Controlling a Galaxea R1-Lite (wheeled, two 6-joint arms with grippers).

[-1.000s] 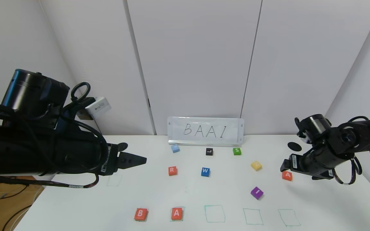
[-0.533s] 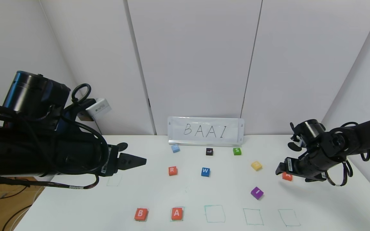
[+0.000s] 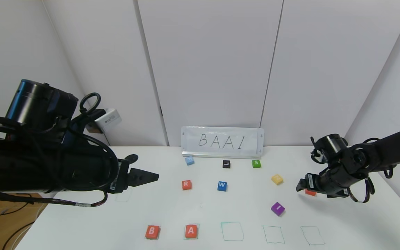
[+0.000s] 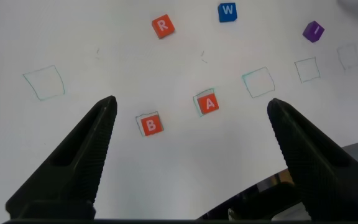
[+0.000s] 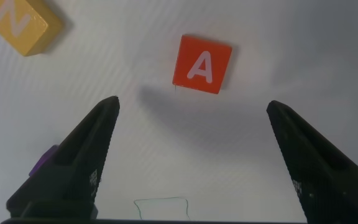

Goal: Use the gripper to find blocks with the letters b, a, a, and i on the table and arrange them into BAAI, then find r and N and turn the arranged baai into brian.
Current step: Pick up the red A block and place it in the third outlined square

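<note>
On the white table, orange-red blocks B and A each sit in a teal square at the front. A second orange-red A lies at the right, mostly covered by my right gripper in the head view. That gripper hovers open just above it, and the block lies a little beyond the fingertips. The purple I rests left of it, near the yellow N. The orange-red r sits mid-table. My left gripper hangs open and empty over the table's left side.
A BAAI sign stands at the back. In front of it lie a light blue block, black L, green S and blue W. Three empty teal squares continue the front row.
My right arm has shifted left and sunk lower over the right-hand A, hiding most of it in the head view. The left arm has dropped slightly. No block has moved.
</note>
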